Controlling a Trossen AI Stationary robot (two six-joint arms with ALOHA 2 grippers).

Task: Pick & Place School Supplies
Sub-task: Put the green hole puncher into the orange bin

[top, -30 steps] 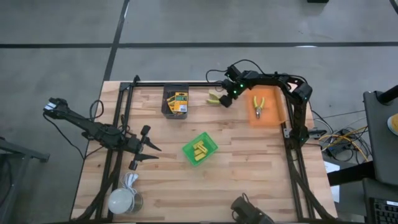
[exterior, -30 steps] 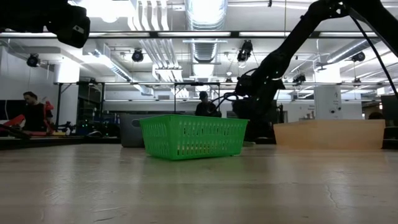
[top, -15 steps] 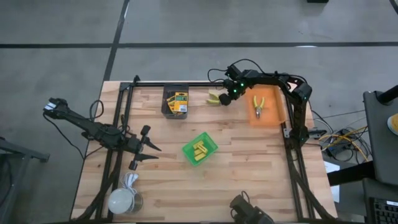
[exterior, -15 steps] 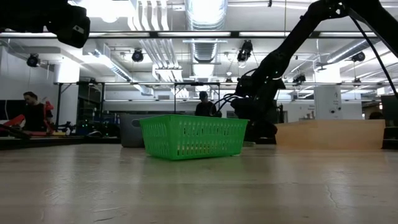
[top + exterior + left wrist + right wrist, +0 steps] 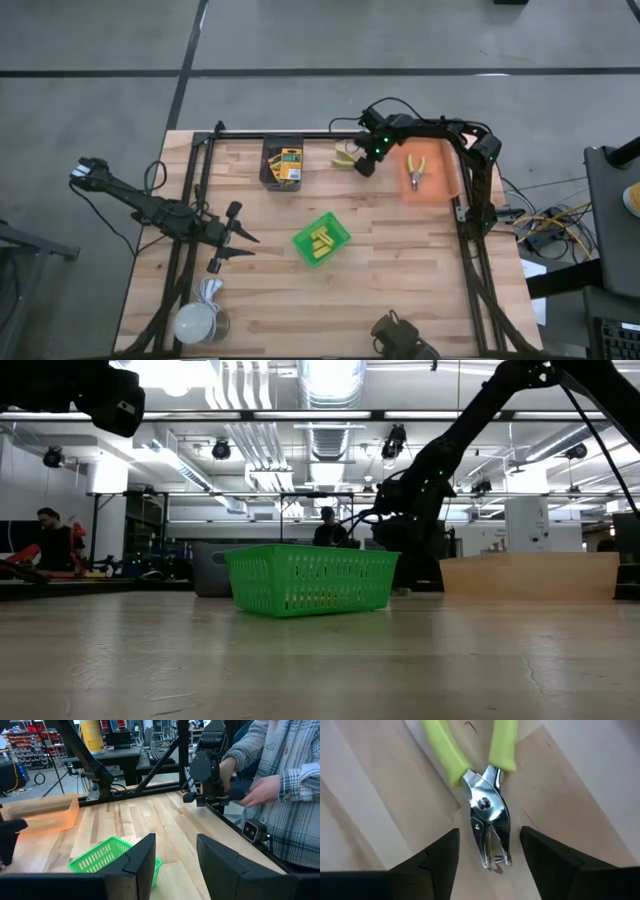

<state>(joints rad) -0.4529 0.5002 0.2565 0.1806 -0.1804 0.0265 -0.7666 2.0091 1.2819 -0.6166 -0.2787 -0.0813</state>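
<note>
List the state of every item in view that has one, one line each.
Right gripper: fingers open, straddling the metal nose of the yellow-handled metal pliers on the table, not yet gripping.
Left gripper: fingers open, empty, waiting over the table's left side.
Green mesh basket: upright, holding small yellow blocks.
Dark grey bin: holding a crayon box.
Orange bin: holding a second pair of yellow-handled pliers.

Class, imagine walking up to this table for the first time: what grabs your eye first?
The right end effector at the table's far edge, fingers open astride yellow-handled pliers lying on the wood. Next, the green basket of yellow blocks mid-table, and the orange bin holding a second pair of pliers.
</note>
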